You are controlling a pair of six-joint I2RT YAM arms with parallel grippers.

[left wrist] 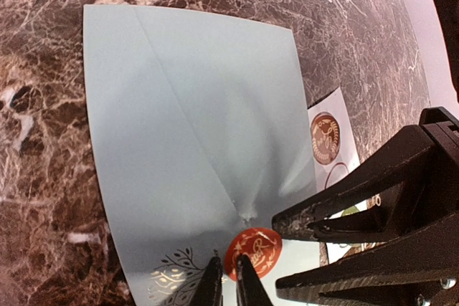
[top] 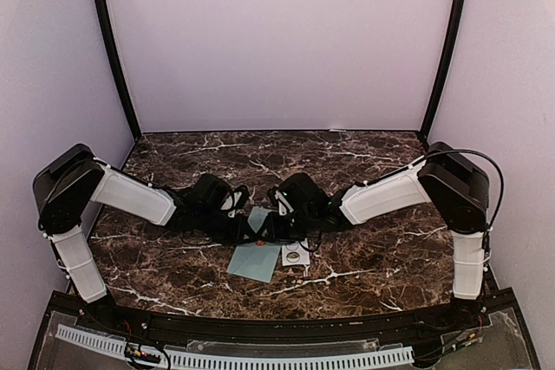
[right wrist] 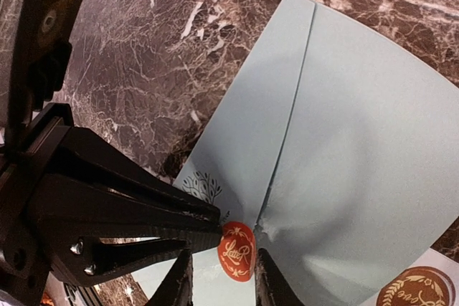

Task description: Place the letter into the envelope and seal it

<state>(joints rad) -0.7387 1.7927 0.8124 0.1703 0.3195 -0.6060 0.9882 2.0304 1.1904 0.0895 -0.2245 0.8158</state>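
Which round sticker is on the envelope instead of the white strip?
The orange-red seal, stuck at the flap tip of the envelope. The brown-and-gold sticker sits on the white strip beside the envelope.

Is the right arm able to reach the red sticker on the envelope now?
Probably yes: the right gripper straddles the red sticker on the envelope. The left gripper is right at the sticker too.

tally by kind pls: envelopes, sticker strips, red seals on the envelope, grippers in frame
envelope: 1
sticker strip: 1
red seal on the envelope: 1
grippers: 2 (left gripper, right gripper)
Total: 5
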